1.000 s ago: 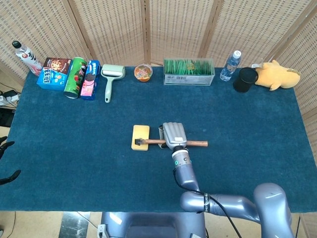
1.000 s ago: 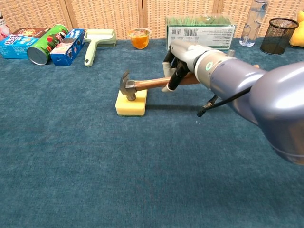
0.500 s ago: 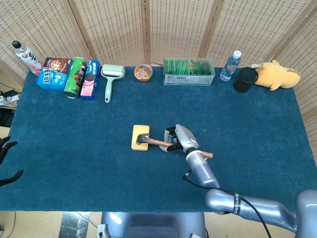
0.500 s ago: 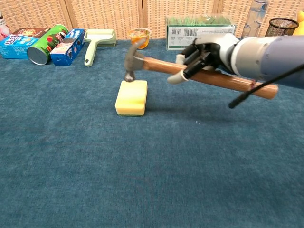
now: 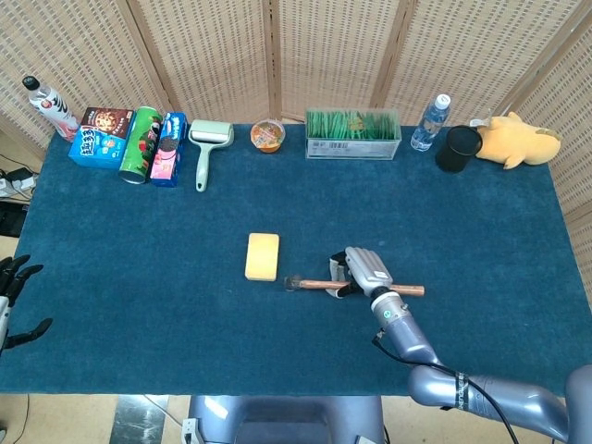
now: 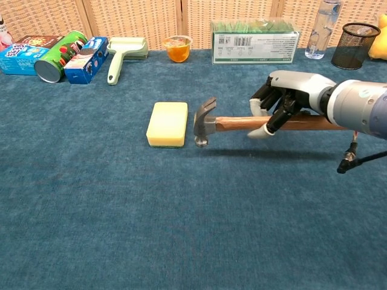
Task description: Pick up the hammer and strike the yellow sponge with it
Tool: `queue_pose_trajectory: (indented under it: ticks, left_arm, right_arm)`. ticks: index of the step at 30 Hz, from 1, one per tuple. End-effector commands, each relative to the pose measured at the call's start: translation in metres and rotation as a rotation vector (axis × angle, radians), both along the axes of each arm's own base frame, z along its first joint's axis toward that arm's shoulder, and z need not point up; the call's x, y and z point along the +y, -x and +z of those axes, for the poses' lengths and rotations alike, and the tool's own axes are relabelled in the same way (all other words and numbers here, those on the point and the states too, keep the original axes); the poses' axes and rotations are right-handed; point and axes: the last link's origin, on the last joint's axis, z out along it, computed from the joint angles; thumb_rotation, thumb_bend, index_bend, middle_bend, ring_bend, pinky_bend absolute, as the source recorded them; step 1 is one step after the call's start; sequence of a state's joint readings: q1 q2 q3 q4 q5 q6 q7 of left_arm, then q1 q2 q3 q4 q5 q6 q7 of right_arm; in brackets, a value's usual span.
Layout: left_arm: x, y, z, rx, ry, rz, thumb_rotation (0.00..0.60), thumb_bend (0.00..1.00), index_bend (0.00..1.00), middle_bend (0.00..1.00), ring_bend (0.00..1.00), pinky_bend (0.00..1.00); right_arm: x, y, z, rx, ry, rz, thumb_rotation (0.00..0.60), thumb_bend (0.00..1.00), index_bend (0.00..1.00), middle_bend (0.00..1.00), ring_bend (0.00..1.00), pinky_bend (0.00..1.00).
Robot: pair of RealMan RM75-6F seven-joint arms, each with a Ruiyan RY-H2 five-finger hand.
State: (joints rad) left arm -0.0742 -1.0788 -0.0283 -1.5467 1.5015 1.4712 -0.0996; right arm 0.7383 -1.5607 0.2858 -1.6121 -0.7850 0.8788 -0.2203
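Observation:
The yellow sponge point(image 5: 263, 256) point(image 6: 168, 123) lies flat near the middle of the blue table. My right hand point(image 5: 363, 271) point(image 6: 284, 106) grips the wooden handle of the hammer point(image 5: 319, 285) point(image 6: 233, 123) around mid-length. The handle runs level, and its metal head point(image 6: 204, 121) points down just right of the sponge, apart from it and low over the cloth. Whether the head touches the cloth I cannot tell. My left hand point(image 5: 17, 277) shows only as dark spread fingers at the left edge of the head view, off the table, holding nothing.
Along the far edge stand snack boxes point(image 5: 100, 134), a green can point(image 5: 140, 143), a lint roller point(image 5: 207, 146), an orange cup point(image 5: 267, 135), a green-filled clear box point(image 5: 352, 135), a water bottle point(image 5: 430, 121), a black mesh cup point(image 5: 457, 148) and a yellow plush toy point(image 5: 518, 139).
One second ago the hammer head rested on the sponge. It rose above it, and has now swung right and come down beside the sponge, with my right hand pulled back right.

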Motion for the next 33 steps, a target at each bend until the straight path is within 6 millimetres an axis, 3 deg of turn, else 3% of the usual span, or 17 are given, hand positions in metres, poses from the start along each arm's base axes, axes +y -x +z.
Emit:
queue_pose_trajectory:
  ticks: [1, 6, 12, 15, 19, 22, 24, 27, 33]
  left_arm:
    - [-0.001, -0.001, 0.0, 0.003, -0.001, 0.0, 0.6, 0.24, 0.16, 0.09, 0.01, 0.09]
    - [-0.001, -0.001, 0.002, 0.008, -0.006, 0.002, 0.6, 0.24, 0.16, 0.09, 0.01, 0.09]
    - [0.001, -0.003, -0.001, 0.008, -0.001, 0.001, 0.6, 0.24, 0.16, 0.09, 0.01, 0.09]
    - [0.002, -0.004, -0.001, 0.008, -0.001, -0.004, 0.6, 0.24, 0.16, 0.09, 0.01, 0.09]
    - [0.003, -0.006, -0.002, 0.006, -0.008, -0.011, 0.6, 0.24, 0.16, 0.09, 0.01, 0.09]
    - [0.003, -0.006, -0.003, 0.002, -0.014, -0.01, 0.6, 0.24, 0.16, 0.09, 0.01, 0.09]
    - [0.002, -0.004, -0.005, 0.01, -0.013, -0.007, 0.6, 0.24, 0.16, 0.09, 0.01, 0.09]
    - [0.0, 0.0, -0.006, 0.013, -0.018, 0.007, 0.6, 0.24, 0.16, 0.09, 0.01, 0.09]
    - [0.0, 0.005, -0.006, 0.017, -0.047, 0.017, 0.6, 0.23, 0.16, 0.12, 0.03, 0.09]
  right_arm:
    - [-0.004, 0.017, -0.006, 0.108, 0.008, 0.058, 0.6, 0.27, 0.7, 0.76, 0.75, 0.61]
    - [-0.006, 0.022, -0.006, 0.153, -0.007, 0.09, 0.6, 0.26, 0.41, 0.47, 0.47, 0.4]
    - [-0.009, 0.023, 0.003, 0.148, 0.042, 0.119, 0.6, 0.24, 0.22, 0.33, 0.33, 0.26]
    - [-0.01, 0.022, 0.01, 0.14, 0.07, 0.134, 0.6, 0.22, 0.19, 0.29, 0.3, 0.24]
    - [-0.01, 0.021, 0.023, 0.12, 0.112, 0.149, 0.6, 0.21, 0.19, 0.29, 0.29, 0.24]
    - [-0.008, 0.024, 0.038, 0.091, 0.189, 0.152, 0.6, 0.21, 0.28, 0.35, 0.33, 0.28]
    - [-0.005, 0.032, 0.049, 0.102, 0.243, 0.155, 0.6, 0.21, 0.41, 0.43, 0.42, 0.34]
    - [0.001, 0.048, 0.064, 0.154, 0.335, 0.166, 0.6, 0.24, 0.51, 0.53, 0.53, 0.43]
    - [0.025, 0.089, 0.088, 0.426, 0.477, 0.228, 0.6, 0.27, 0.59, 0.59, 0.6, 0.48]
